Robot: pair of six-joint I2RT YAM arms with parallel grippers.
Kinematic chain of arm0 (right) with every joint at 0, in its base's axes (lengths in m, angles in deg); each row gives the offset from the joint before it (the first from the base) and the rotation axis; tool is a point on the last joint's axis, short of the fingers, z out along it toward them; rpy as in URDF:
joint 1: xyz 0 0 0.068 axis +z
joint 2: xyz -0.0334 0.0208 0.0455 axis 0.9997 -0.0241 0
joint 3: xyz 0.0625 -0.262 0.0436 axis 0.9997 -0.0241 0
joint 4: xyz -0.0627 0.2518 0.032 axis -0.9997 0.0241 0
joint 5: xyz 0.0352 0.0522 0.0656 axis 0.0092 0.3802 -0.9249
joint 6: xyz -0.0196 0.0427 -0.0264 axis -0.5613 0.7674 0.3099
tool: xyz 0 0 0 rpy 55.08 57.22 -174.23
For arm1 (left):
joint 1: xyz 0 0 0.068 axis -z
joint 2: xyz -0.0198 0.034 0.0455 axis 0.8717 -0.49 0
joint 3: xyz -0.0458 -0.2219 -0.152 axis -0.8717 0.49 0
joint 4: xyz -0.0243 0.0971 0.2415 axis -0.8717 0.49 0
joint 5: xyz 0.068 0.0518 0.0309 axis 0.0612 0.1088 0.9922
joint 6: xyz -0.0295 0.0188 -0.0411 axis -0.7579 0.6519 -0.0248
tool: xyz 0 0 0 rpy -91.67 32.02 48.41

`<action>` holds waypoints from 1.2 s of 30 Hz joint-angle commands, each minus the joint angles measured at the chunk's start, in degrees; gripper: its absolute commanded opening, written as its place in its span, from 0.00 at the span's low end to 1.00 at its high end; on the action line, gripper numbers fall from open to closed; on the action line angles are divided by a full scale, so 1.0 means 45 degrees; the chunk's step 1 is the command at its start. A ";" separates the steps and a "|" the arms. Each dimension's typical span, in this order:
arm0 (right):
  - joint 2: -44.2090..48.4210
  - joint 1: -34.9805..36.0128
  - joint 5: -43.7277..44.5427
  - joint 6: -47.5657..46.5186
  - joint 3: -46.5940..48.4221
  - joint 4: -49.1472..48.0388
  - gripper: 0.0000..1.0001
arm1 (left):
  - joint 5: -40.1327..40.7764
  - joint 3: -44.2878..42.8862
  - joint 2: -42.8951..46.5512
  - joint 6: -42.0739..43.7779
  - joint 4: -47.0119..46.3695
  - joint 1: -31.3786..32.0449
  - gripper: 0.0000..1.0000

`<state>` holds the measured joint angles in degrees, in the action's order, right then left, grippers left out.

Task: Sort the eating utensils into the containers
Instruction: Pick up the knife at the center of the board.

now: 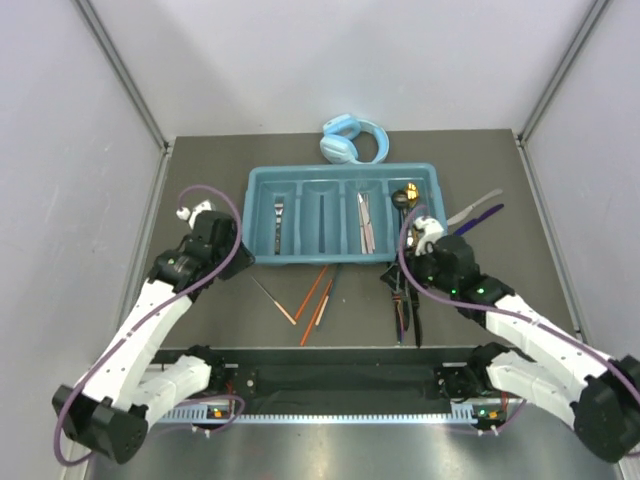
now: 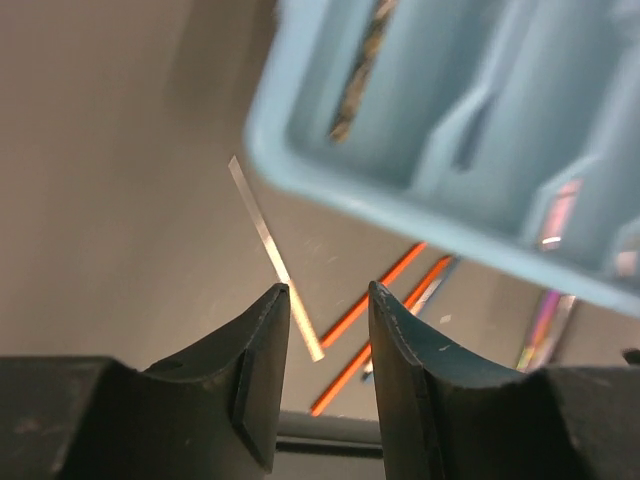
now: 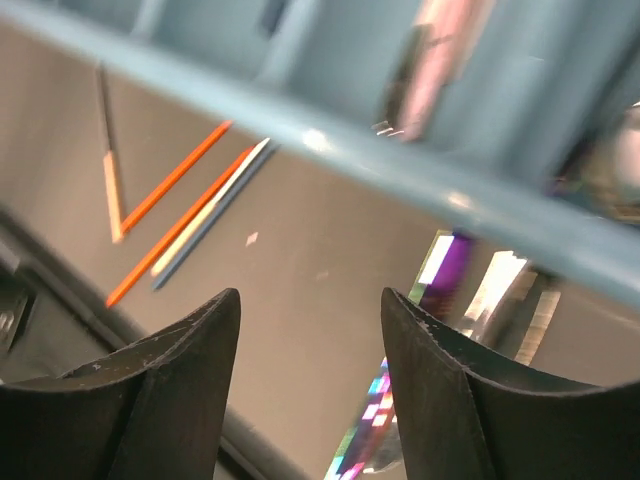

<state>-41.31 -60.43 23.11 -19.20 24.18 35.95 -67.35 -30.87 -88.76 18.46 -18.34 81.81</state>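
Observation:
The teal tray (image 1: 340, 248) has four long containers; a silver fork (image 1: 278, 222) lies in the leftmost, a pinkish knife (image 1: 366, 222) in the third and a gold spoon (image 1: 408, 194) in the fourth. Orange chopsticks (image 1: 316, 293) and a thin silver-and-orange stick (image 1: 273, 299) lie on the mat in front of it. Dark utensils (image 1: 404, 306) lie front right. My left gripper (image 2: 325, 300) hovers open and empty by the tray's front left corner (image 2: 300, 170), above the stick (image 2: 270, 245). My right gripper (image 3: 310, 300) is open and empty by the tray's front rim (image 3: 350, 145), over an iridescent utensil (image 3: 385, 400).
Light blue headphones (image 1: 352, 140) lie behind the tray. A silver utensil (image 1: 475, 208) and a purple knife (image 1: 480, 219) rest on the mat right of the tray. Grey walls close in both sides. A black rail (image 1: 340, 380) runs along the near edge.

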 commanded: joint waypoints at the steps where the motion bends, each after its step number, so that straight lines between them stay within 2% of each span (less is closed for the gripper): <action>1: -0.0930 0.1431 0.1540 0.0530 0.1234 0.0390 0.59 | -0.0671 0.1152 -0.0568 -0.1101 -0.0111 -0.0031 0.42; 6: -0.1360 0.1432 0.3065 0.0903 0.1352 0.1736 0.58 | -0.0692 0.1874 -0.0686 -0.1083 -0.0657 -0.0031 0.41; 11: -0.2511 0.1763 0.3498 0.1195 0.1782 0.2871 0.52 | -0.0575 0.2324 -0.0763 -0.0985 -0.0892 -0.0031 0.42; 15: -0.3683 0.2407 0.3830 0.1858 0.2036 0.3437 0.52 | -0.0847 0.2793 -0.0705 -0.1063 -0.1341 -0.0012 0.41; 24: -0.3294 0.3170 0.4065 0.3812 0.2017 0.4784 0.52 | -0.0868 0.3379 -0.0081 -0.1004 -0.1322 -0.0012 0.41; 36: -0.5813 0.3912 0.3986 0.3773 0.2153 0.3966 0.45 | -0.1162 0.4005 -0.0041 -0.0927 -0.1772 -0.0012 0.41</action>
<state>-63.76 -44.70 40.33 -3.46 32.18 55.62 -72.58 -13.00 -89.66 14.09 -24.22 81.81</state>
